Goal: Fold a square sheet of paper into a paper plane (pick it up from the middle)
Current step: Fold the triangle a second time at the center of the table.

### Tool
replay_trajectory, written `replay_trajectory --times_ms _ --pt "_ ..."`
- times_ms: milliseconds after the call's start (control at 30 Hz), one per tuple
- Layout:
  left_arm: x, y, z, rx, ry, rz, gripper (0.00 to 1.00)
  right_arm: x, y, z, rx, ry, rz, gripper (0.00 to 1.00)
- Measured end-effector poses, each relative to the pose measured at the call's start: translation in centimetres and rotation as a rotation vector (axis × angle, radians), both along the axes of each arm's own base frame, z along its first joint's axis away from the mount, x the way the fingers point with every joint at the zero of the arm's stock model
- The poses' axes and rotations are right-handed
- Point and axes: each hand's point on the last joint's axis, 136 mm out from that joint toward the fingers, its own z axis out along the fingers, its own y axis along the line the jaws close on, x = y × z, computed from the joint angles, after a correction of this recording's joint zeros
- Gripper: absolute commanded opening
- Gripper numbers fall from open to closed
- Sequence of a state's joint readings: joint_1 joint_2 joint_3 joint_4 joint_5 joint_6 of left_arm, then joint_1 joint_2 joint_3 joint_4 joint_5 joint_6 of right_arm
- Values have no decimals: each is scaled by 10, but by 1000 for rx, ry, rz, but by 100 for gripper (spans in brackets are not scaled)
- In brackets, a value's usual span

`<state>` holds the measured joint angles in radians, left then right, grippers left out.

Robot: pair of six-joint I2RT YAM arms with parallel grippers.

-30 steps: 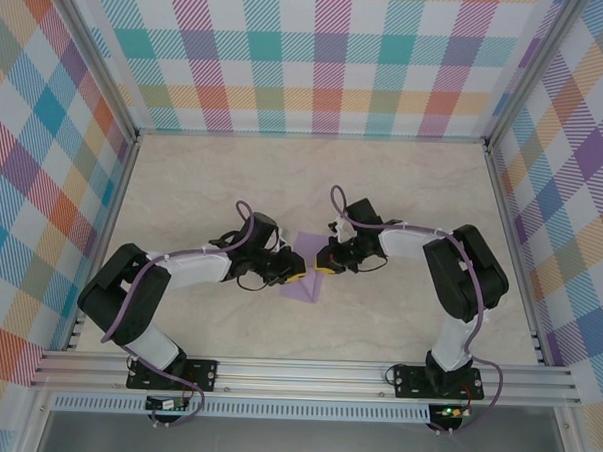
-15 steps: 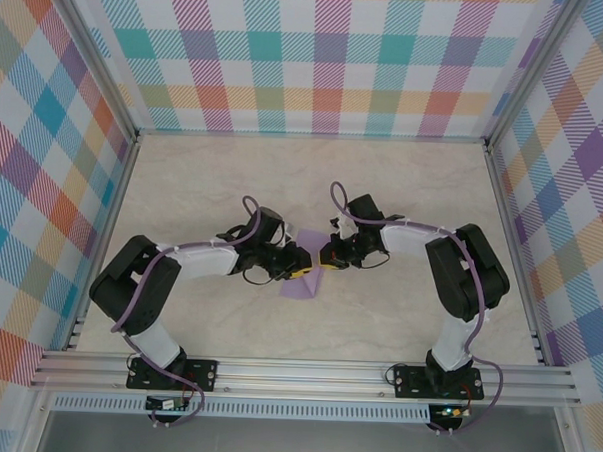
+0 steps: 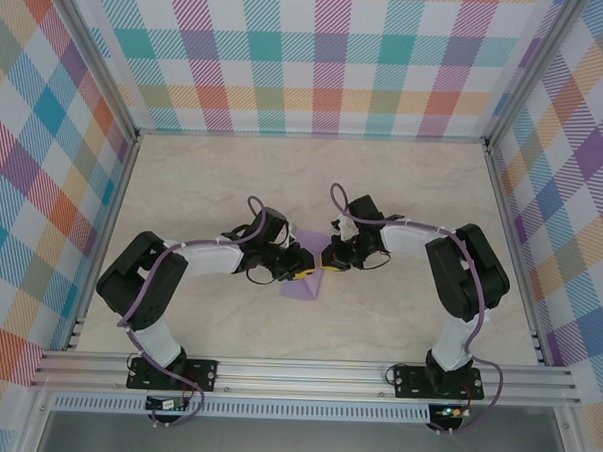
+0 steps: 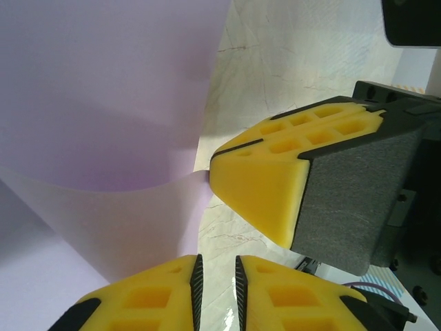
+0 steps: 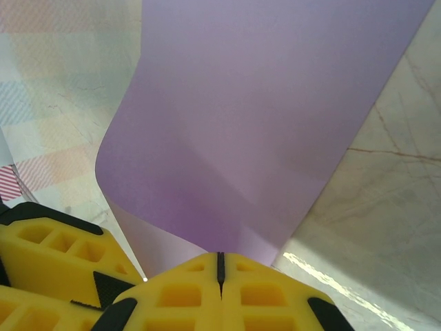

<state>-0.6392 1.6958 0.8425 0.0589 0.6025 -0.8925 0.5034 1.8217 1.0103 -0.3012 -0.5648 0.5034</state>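
The square sheet of paper (image 3: 304, 289) is lavender and lies mid-table between the two arms, with one edge lifted into a curl (image 5: 262, 117). My right gripper (image 3: 326, 262) is shut on that raised edge, and the sheet comes out from between its closed tips (image 5: 220, 256). My left gripper (image 3: 301, 277) sits low beside the paper, close to the right one. Its jaws (image 4: 217, 265) stand a narrow gap apart, with bare table showing between them and nothing held. In the left wrist view the curved sheet (image 4: 103, 89) meets a yellow finger (image 4: 275, 186) of the right gripper.
The marble-patterned table (image 3: 413, 191) is boxed in by checked walls (image 3: 43, 175) on the left, back and right. An aluminium rail (image 3: 305, 371) runs along the near edge by the arm bases. Both grippers work within a hand's width of each other.
My left gripper has slid right, closer to the paper and the right gripper. The right gripper has kept its hold and hardly moved.
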Motion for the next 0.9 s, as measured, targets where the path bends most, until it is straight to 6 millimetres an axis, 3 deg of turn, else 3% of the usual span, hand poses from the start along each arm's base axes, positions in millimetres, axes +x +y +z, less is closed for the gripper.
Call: replay_trajectory --times_ms 900 --pt "-4 -3 -10 17 5 -28 16 -12 -1 -19 -29 57 32 0"
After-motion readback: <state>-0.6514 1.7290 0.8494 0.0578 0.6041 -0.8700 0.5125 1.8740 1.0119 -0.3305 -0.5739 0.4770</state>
